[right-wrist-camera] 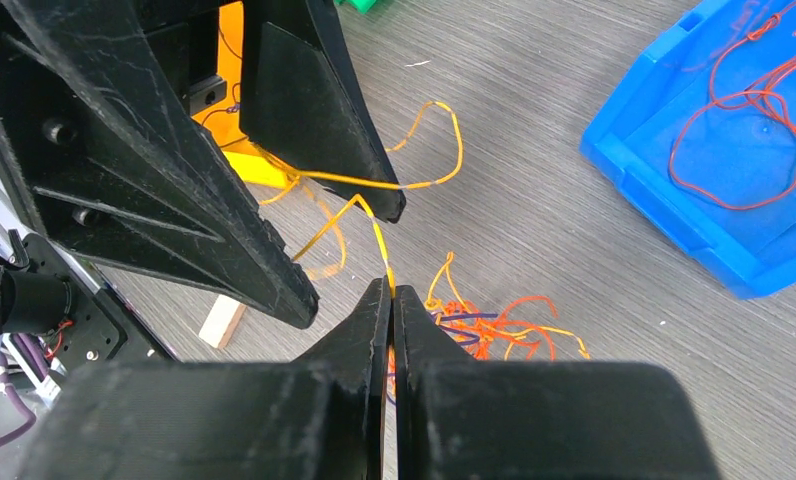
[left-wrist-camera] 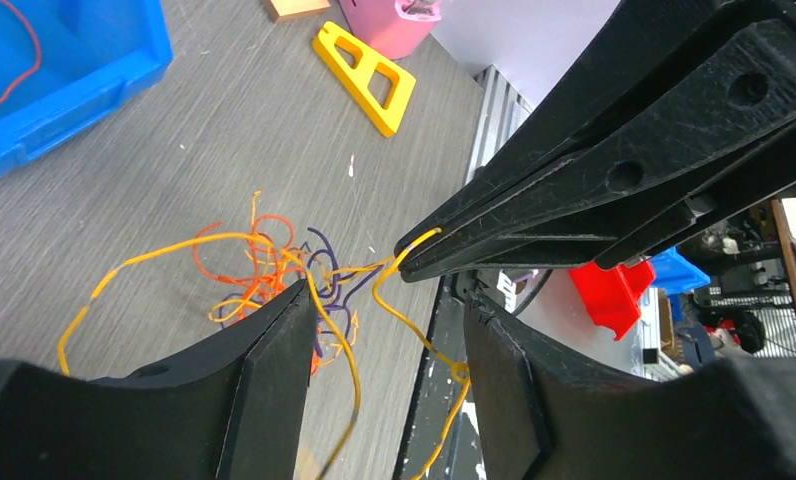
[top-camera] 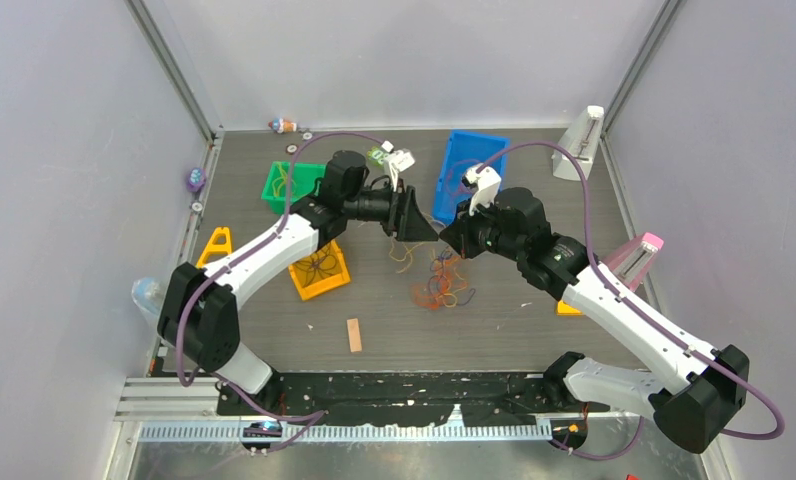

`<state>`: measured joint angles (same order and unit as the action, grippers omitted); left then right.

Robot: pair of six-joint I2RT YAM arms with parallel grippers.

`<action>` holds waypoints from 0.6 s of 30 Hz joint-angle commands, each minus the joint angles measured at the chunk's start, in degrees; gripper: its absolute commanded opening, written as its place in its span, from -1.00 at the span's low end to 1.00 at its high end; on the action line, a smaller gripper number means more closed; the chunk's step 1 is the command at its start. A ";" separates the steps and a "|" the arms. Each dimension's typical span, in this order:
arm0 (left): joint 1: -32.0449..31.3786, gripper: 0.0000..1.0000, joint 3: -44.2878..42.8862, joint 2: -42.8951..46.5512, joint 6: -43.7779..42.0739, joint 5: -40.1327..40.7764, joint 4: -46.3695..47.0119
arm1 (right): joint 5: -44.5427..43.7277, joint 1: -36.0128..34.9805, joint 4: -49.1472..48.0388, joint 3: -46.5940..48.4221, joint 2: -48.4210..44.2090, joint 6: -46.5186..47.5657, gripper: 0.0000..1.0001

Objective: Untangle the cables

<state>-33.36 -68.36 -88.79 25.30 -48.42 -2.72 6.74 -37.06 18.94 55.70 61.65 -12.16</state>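
A tangle of thin orange, yellow and dark purple cables (top-camera: 442, 285) lies on the table between the arms. It also shows in the left wrist view (left-wrist-camera: 269, 270) and the right wrist view (right-wrist-camera: 494, 325). My right gripper (right-wrist-camera: 392, 292) is shut on one yellow-orange cable (right-wrist-camera: 379, 240) and holds it above the tangle; its closed tips show in the left wrist view (left-wrist-camera: 406, 250). My left gripper (left-wrist-camera: 386, 295) is open. The same yellow-orange strand (left-wrist-camera: 349, 350) runs loosely between its fingers, unclamped. In the top view the left gripper (top-camera: 419, 222) faces the right gripper (top-camera: 452, 235) closely.
A blue bin (top-camera: 469, 175) holding red wire (right-wrist-camera: 744, 130) stands at the back. A green bin (top-camera: 292, 185) and a yellow bin (top-camera: 319, 270) with wires are on the left. A wooden block (top-camera: 354, 335), a yellow triangle (top-camera: 216, 245) and a pink-topped object (top-camera: 642, 252) lie around.
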 commanded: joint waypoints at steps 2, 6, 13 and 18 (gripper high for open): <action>0.00 -0.06 -0.91 -0.86 3.45 -3.02 6.53 | 1.19 0.06 -1.47 2.10 -0.05 0.59 -0.89; 0.02 -0.80 -2.08 -1.96 3.36 -2.86 6.17 | 1.63 0.05 -1.92 1.75 -0.55 0.14 -0.89; 0.57 -1.00 -2.78 -0.42 3.69 -2.12 6.04 | -0.89 0.08 -3.27 -3.03 -3.09 -0.07 0.20; 0.69 -1.00 -5.48 1.91 3.23 -2.58 2.99 | -3.07 0.08 -12.17 -13.52 -5.07 -0.52 0.95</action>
<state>-33.08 -69.32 -91.20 28.36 -49.71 -0.01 6.00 -37.06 14.85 48.84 58.24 -12.56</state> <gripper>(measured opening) 0.007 0.921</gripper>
